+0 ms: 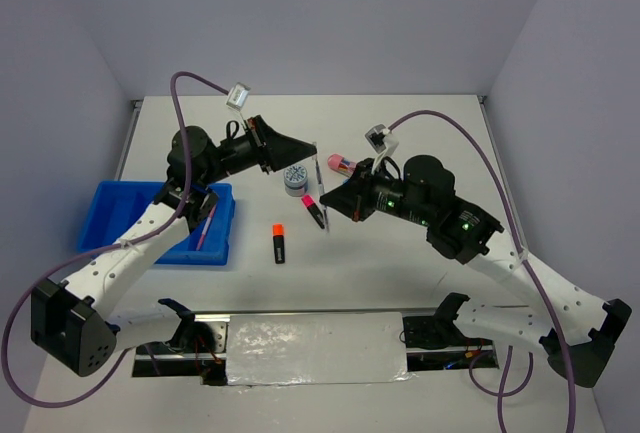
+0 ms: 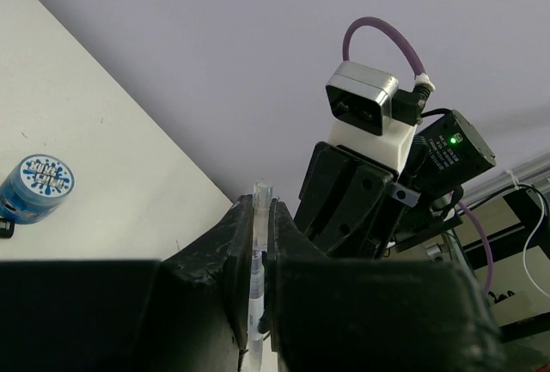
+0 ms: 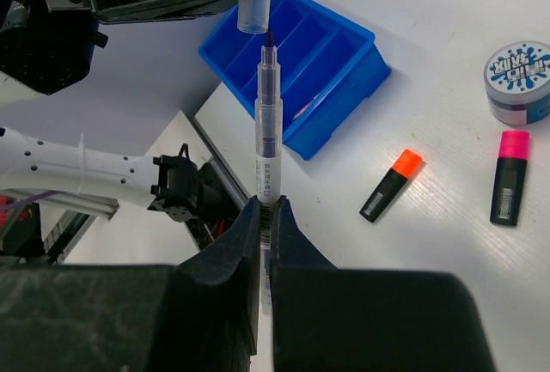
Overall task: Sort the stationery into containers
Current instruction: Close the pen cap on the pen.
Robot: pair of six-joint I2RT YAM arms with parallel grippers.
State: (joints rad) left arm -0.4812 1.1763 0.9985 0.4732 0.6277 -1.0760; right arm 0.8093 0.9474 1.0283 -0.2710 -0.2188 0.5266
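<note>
The right gripper (image 3: 266,210) is pinching the pen (image 3: 268,131); the left gripper (image 2: 258,215) is pinching its cap (image 2: 261,192), both hanging over open table (image 1: 420,273).

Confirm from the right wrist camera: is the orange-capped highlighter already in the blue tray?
No, the orange-capped highlighter lies on the white table, apart from the blue tray.

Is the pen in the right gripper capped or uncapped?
Uncapped. The pen in the right gripper shows a bare dark tip, and the left gripper holds the cap just off it.
</note>
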